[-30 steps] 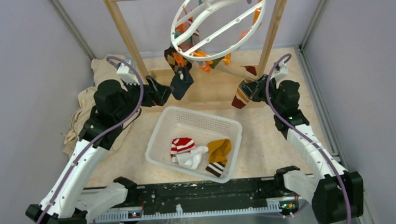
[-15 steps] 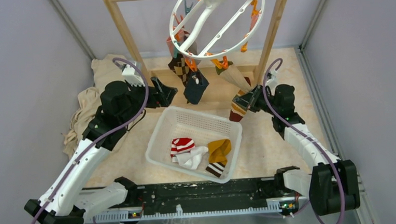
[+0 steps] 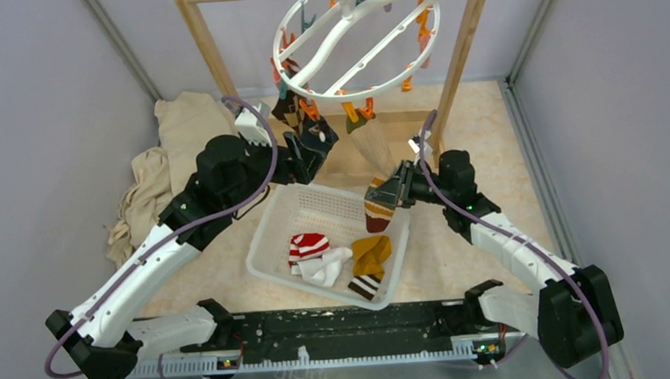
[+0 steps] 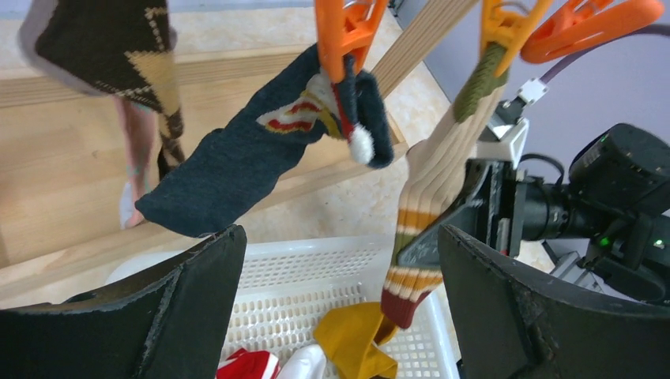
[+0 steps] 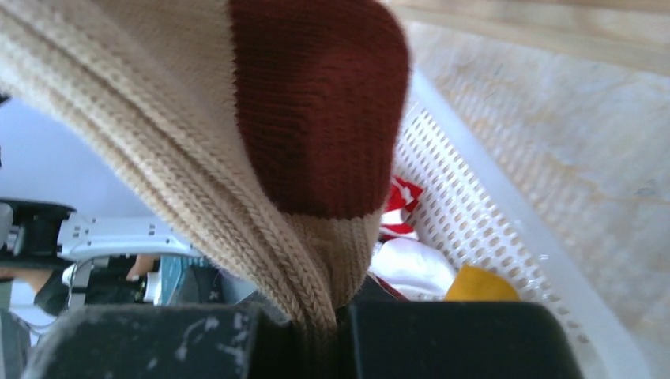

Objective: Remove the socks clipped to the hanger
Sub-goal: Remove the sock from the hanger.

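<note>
The hanger hung tilted from the top bar of the wooden frame at the far side of the surface, with orange and teal clips dangling from its ring. At least four socks were clipped to it. A brown argyle sock hung on the left. A navy sock with a small white pompom hung from an orange clip just right of it. A ribbed beige sock with an olive cuff was held by another orange clip further right.

The left end effector stood wide open in front of the navy sock. In the left wrist view the sock's lower end hung just above the left finger, and nothing was gripped.

The right end effector was closed on the striped, dark-red-tipped toe end of the beige sock. The sock was stretched at a slant from its clip down to a spot over the far right corner of the white perforated basket. In the right wrist view the knit was pinched between the two dark pads.

In the basket lay a red-white striped sock, a white sock and a mustard sock. A crumpled beige cloth lay at the far left.
</note>
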`<action>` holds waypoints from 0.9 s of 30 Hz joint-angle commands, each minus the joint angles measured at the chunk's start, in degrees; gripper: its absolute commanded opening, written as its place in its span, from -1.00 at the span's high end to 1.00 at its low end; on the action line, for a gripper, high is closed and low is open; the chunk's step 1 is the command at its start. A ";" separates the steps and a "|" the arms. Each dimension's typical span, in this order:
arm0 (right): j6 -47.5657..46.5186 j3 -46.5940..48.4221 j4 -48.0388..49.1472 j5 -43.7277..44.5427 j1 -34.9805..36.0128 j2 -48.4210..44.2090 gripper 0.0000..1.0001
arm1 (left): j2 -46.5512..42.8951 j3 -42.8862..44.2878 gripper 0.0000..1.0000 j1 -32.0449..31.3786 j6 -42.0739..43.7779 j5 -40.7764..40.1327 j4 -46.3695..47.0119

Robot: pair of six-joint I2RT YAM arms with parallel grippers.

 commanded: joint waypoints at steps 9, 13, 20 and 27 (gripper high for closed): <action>-3.36 3.88 1.64 7.70 11.01 1.53 1.00 | 1.61 2.92 -0.92 -2.28 0.26 -1.81 7.72; -7.80 5.58 -2.26 14.49 11.10 3.65 1.00 | 2.32 3.28 -0.92 -2.48 0.15 -1.32 8.26; -12.38 10.45 -4.56 22.62 11.10 10.56 1.00 | 4.61 4.44 -0.93 -2.50 1.62 -1.94 9.35; -13.71 17.43 -3.28 23.64 9.26 21.46 1.00 | 9.14 6.75 -0.94 -2.52 4.23 -3.03 10.91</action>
